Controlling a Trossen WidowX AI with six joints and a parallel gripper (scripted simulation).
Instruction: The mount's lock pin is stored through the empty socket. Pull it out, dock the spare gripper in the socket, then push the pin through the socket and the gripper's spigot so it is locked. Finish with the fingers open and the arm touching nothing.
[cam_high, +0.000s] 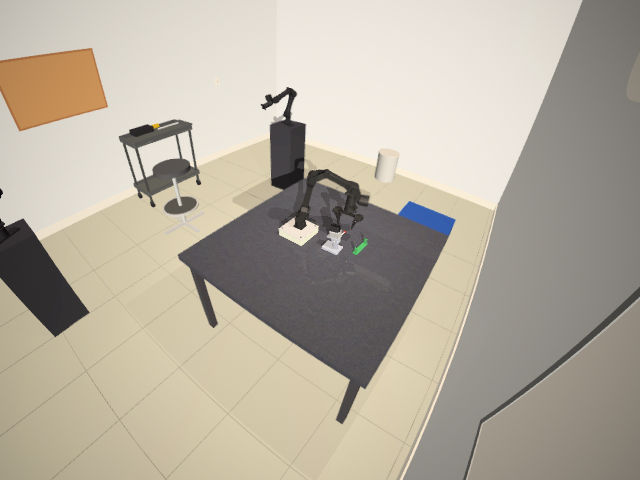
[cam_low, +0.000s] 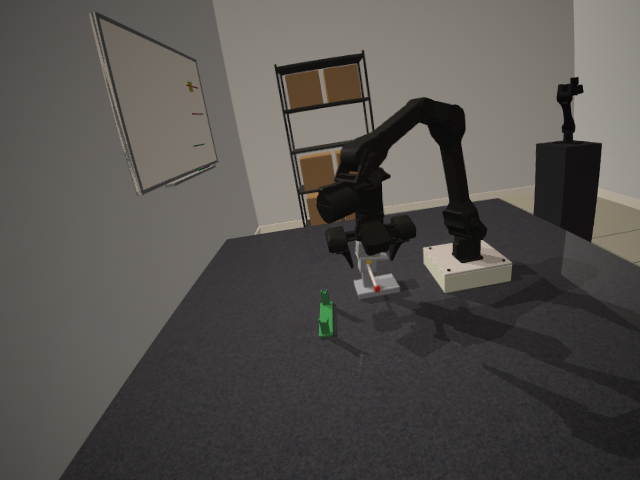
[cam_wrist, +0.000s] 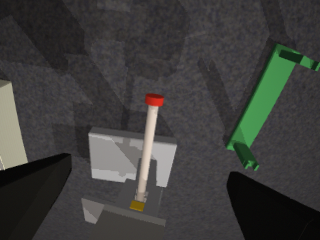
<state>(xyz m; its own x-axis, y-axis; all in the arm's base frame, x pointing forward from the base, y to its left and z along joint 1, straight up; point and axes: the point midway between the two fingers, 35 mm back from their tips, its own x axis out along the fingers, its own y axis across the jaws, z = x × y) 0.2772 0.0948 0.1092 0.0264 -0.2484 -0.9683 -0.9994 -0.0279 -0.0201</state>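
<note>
The light grey mount (cam_high: 331, 249) (cam_low: 391, 285) (cam_wrist: 105, 162) stands on the table. The pale lock pin (cam_low: 372, 277) (cam_wrist: 149, 145) with a red head has its far end at the mount's post; its head sticks out, tilted lower in the exterior view. How deep the pin sits is hidden. A small yellow part (cam_low: 368, 261) (cam_wrist: 137, 205) shows at that end. A grey plate-like piece (cam_wrist: 125, 225) is at the top of the mount; I cannot tell whether it belongs to the spare gripper. My gripper (cam_high: 345, 227) (cam_low: 371, 262) (cam_wrist: 151, 171) is wide open and empty, above and astride the pin and mount.
A green two-pronged piece (cam_high: 360, 246) (cam_low: 326, 314) (cam_wrist: 265, 100) lies on the table beside the mount, on the side away from the arm's base. The pale base block (cam_high: 298, 232) (cam_low: 475, 279) (cam_wrist: 11, 125) of my arm is on the mount's other side.
</note>
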